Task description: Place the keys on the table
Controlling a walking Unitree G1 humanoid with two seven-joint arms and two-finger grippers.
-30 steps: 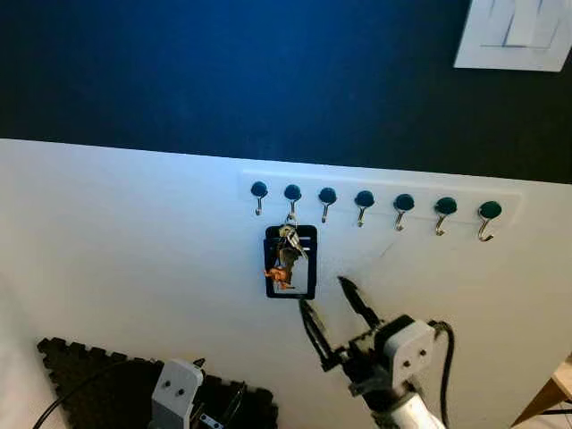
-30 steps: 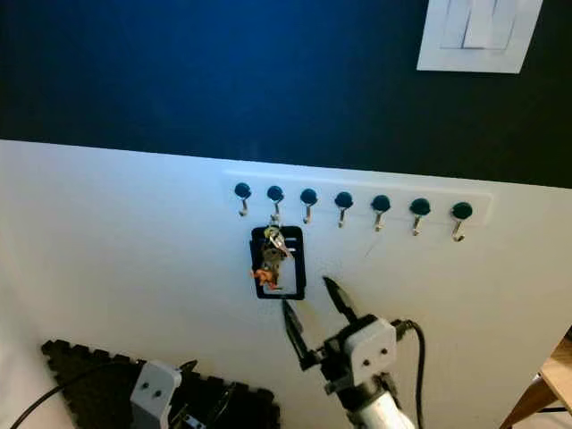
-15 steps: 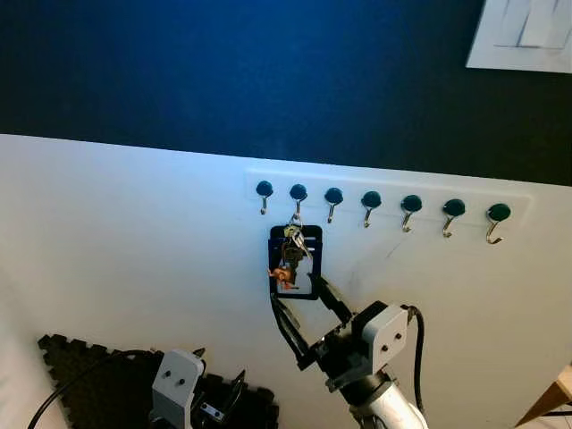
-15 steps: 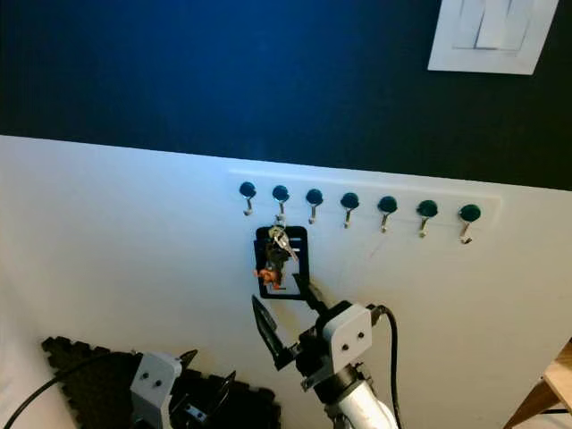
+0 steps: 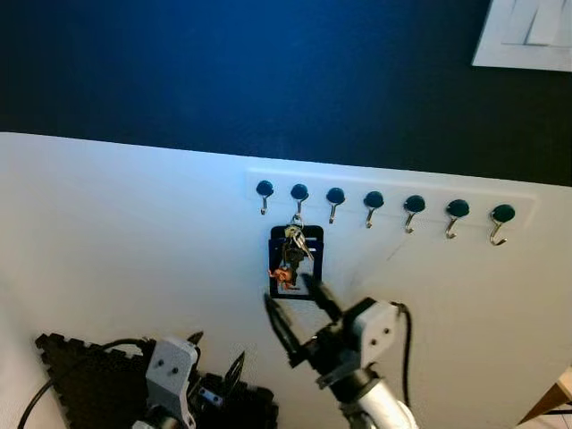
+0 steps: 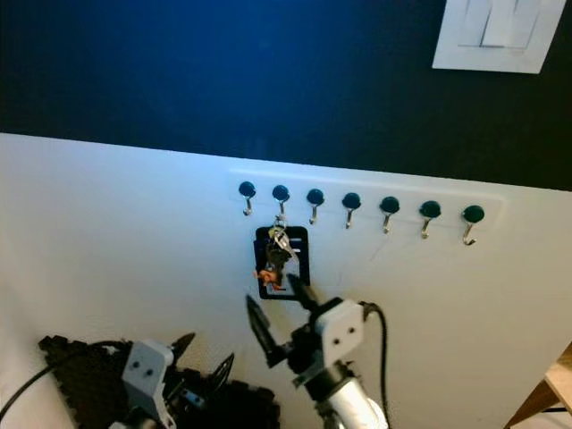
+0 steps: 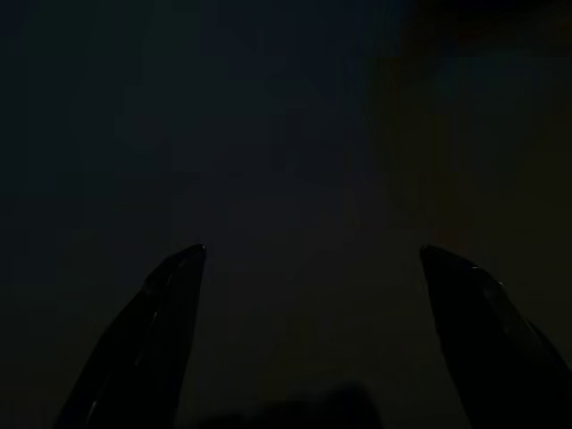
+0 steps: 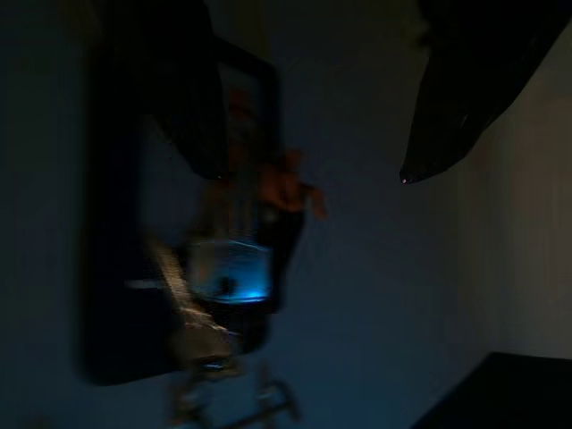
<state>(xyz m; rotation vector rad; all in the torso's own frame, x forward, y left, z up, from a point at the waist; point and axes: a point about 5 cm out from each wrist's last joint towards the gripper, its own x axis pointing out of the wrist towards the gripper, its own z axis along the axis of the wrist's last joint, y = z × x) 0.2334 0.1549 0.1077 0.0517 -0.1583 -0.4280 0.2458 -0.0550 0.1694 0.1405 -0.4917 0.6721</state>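
Note:
A bunch of keys [image 5: 290, 254] with a black rectangular tag and a small orange charm hangs from the second hook [image 5: 298, 196] of a wall rail. My right gripper [image 5: 286, 291] is open just below the tag. One finger tip reaches the tag's lower edge, while the other points up to the left of it. In the right wrist view the keys [image 8: 225, 268] appear blurred, close ahead of the spread fingers [image 8: 460, 98]. My left gripper [image 6: 204, 354] hangs low at the left, open, and its fingers [image 7: 152, 340] show in darkness.
The white rail [image 5: 393, 198] carries several green-capped hooks on a white lower wall; the wall above it is dark blue. A white switch plate [image 5: 525, 34] sits at the upper right. Black foam matting [image 5: 85, 375] lies at the lower left, and a wooden edge [image 5: 556, 399] at the lower right.
My right gripper has swung left, from below and to the right of the keys to right under their tag. It stays open.

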